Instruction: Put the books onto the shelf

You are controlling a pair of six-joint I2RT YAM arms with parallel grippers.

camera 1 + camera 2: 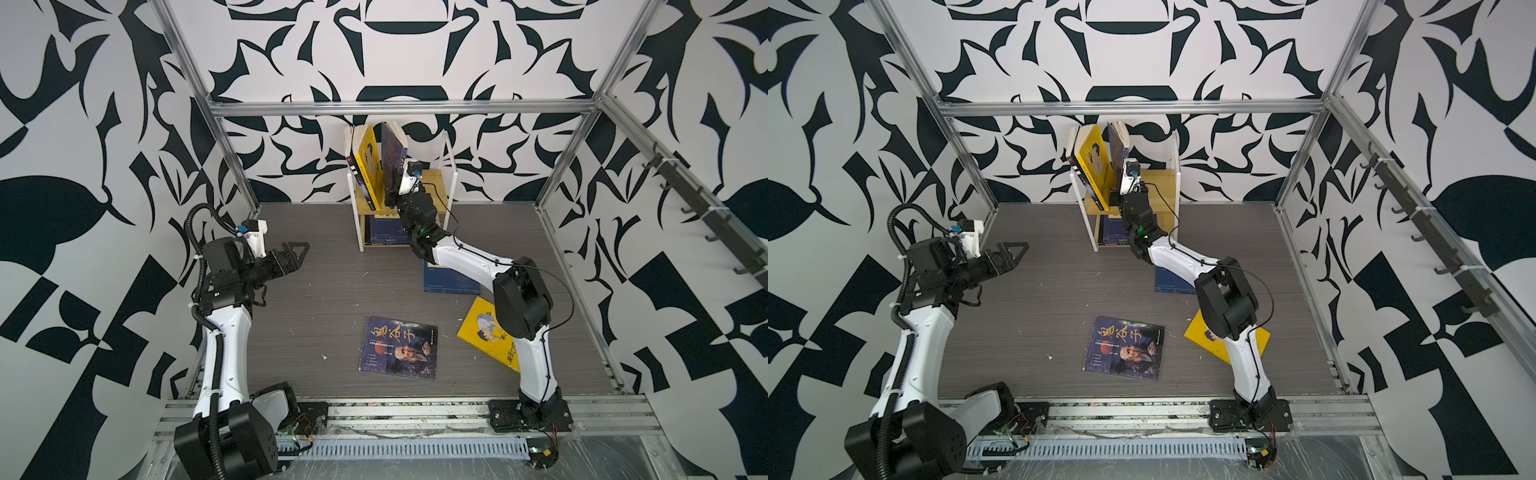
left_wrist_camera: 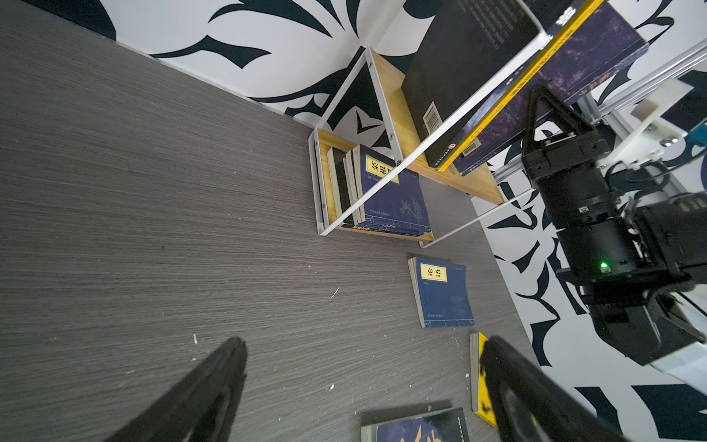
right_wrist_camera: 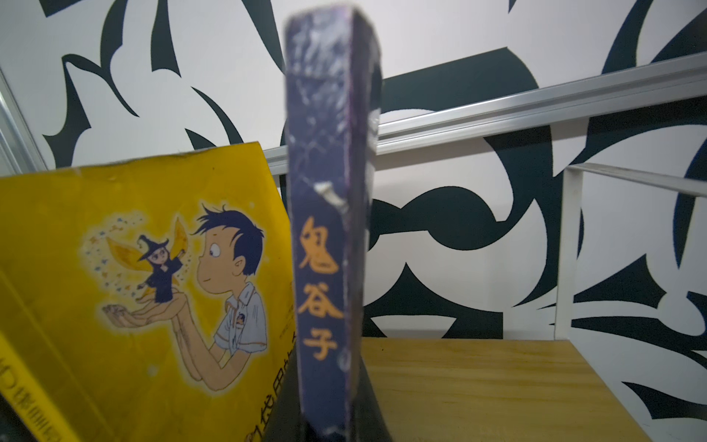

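**Right gripper holding a book upright on the shelf's top board**

Your right gripper (image 1: 391, 198) is clamping tight on the lower edge of the dark blue book (image 1: 392, 151). That book is standing nearly upright on the top board of the shelf (image 1: 448, 166). Just beside it, a yellow book (image 1: 368, 160) is leaning toward the left side of the shelf's frame. On the lower board, navy books (image 2: 394, 199) are lying in a flat stack.

Your left gripper (image 1: 297, 252) is hovering over the table (image 1: 332, 299), well apart from the shelf. Its jaws are spread wide and are gripping nothing.

Three more books are lying flat on the table:
- A labelled navy book (image 1: 451, 282) is sitting near the shelf, partly under your right arm.
- A portrait-cover book (image 1: 399, 347) is resting near the middle.
- A second yellow book (image 1: 482, 328) is lying beside it, partly hidden by the same arm.
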